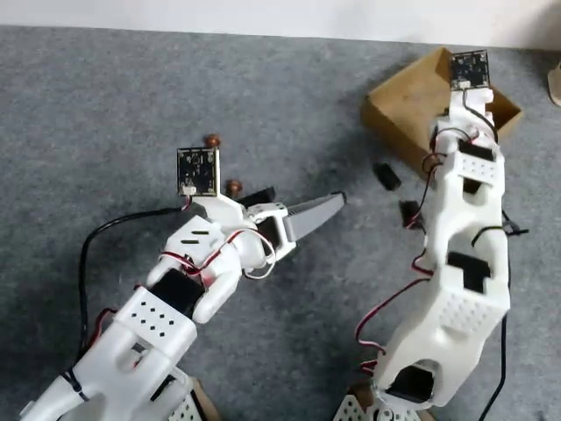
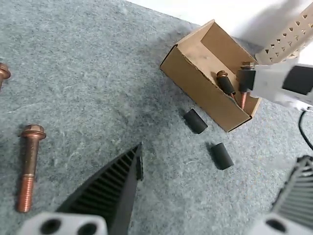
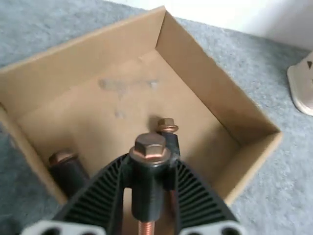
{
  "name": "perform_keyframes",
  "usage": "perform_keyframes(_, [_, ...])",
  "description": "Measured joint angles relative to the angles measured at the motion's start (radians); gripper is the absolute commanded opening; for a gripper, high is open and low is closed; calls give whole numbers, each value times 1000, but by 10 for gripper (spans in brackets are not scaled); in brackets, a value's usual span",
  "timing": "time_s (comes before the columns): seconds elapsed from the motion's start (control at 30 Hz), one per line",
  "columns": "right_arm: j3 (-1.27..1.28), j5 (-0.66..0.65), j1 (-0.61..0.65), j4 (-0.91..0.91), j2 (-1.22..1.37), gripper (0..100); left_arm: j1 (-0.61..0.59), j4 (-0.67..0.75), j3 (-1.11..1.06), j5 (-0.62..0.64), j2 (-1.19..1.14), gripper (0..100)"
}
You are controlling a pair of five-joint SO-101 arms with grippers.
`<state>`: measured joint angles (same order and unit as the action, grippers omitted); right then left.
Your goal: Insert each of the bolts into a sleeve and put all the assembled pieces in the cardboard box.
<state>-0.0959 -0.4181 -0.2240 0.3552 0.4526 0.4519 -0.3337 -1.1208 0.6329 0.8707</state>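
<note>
Now: right gripper (image 3: pixel 150 169) clamped on sleeved bolt (image 3: pixel 149 151), held over cardboard box (image 3: pixel 205 83). Two assembled pieces (image 3: pixel 66 169) lie inside box. Left gripper (image 1: pixel 301 202) spread wide, holding nothing, high over counter (image 2: pixel 98 73). Left wrist view: two loose sleeves (image 2: pixel 195 121) just beside box; bare bolt (image 2: pixel 29 166) lies near gripper finger.

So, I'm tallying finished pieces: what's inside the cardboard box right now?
Two sleeved bolts: one by a wall, one nearer the middle. A third sleeved bolt is over the box, clamped in the right arm's jaws. The floor beneath those jaws is hidden.
</note>
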Motion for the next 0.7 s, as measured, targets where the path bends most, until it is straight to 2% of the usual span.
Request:
perform_keyframes(0.37, [-77, 0, 3, 0, 158, 8, 0, 0, 0, 0, 0, 421])
perform_keyframes(0.47, [-78, 9, 6, 0, 158, 88, 0, 0, 0, 0, 0, 421])
perform_keyframes(0.53, [-78, 61, 6, 0, 158, 154, 0, 0, 0, 0, 0, 421])
perform_keyframes(0.7, [-166, 132, 12, 106, 158, 166, 0, 0, 0, 0, 0, 421])
